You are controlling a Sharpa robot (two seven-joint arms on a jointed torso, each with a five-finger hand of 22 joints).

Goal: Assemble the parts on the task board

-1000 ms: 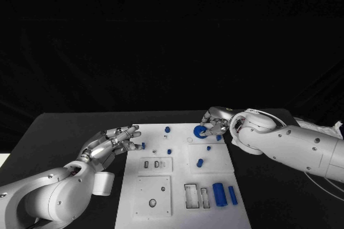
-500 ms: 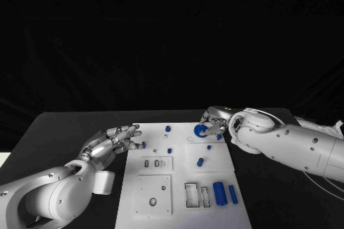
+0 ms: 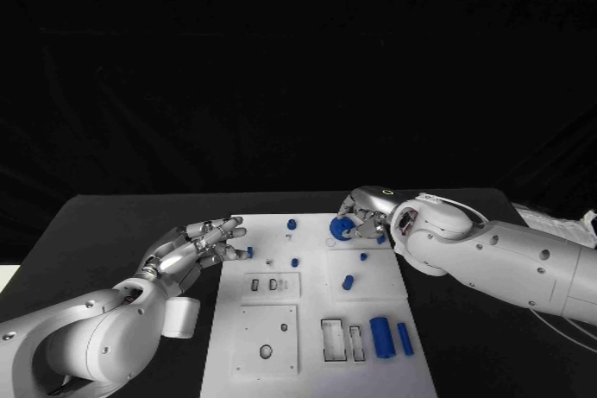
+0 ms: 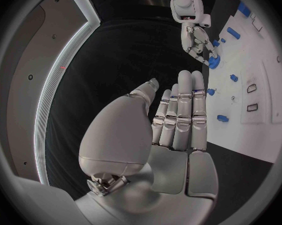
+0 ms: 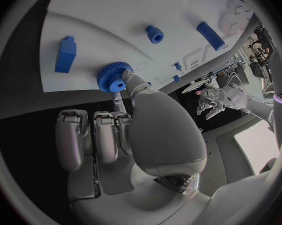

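The white task board point(image 3: 311, 305) lies in the middle of the black table. My right hand point(image 3: 365, 215) is over the board's far right corner and pinches a blue toothed gear point(image 3: 342, 227) point(image 5: 113, 77) between thumb and fingertip, close above the board surface. My left hand point(image 3: 197, 247) point(image 4: 178, 110) lies by the board's left edge with straight fingers and holds nothing. Small blue pegs point(image 3: 293, 262) stand on the far half of the board. Two blue cylinders point(image 3: 380, 337) lie at its near right.
A blue block point(image 5: 66, 54), a short peg point(image 5: 155, 34) and a slanted blue piece point(image 5: 209, 35) sit on the board near the gear. Rectangular slots point(image 3: 334, 339) and a recessed plate point(image 3: 265, 331) occupy the near half. Pale sheets point(image 3: 554, 218) lie at the table's right edge.
My right hand has shifted slightly left with the gear still pinched. My left hand has stayed where it was.
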